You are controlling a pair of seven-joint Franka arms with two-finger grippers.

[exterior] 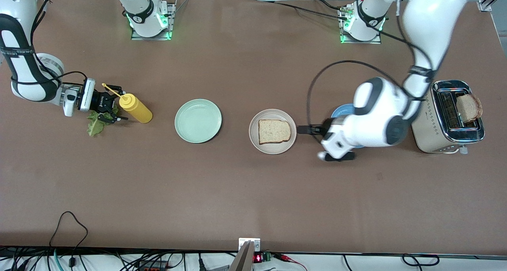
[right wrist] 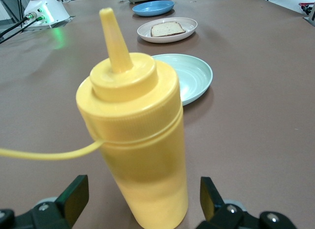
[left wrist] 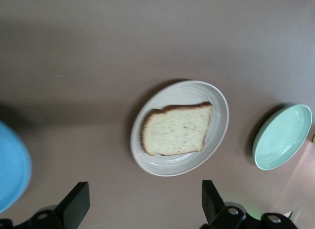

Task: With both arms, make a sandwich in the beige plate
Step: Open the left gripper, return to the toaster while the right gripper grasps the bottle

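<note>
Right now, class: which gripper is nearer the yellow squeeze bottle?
Right. The right gripper is open beside the yellow squeeze bottle, over the lettuce leaf; the left gripper is open beside the beige plate.

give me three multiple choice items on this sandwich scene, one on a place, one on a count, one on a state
1. Where does the bread slice outside the toaster lie?
A. on the beige plate
B. on the mint-green plate
C. on the blue plate

2. How many plates are on the table?
A. two
B. three
C. four

3. How does the left end effector stand?
A. shut on the bread
B. open, holding nothing
C. shut on the yellow bottle

Answers: 1 A, the slice lies flat in the beige plate. 2 B, mint-green, beige and blue plates show. 3 B, its fingers stand wide apart over the table beside the beige plate, with nothing between them.
</note>
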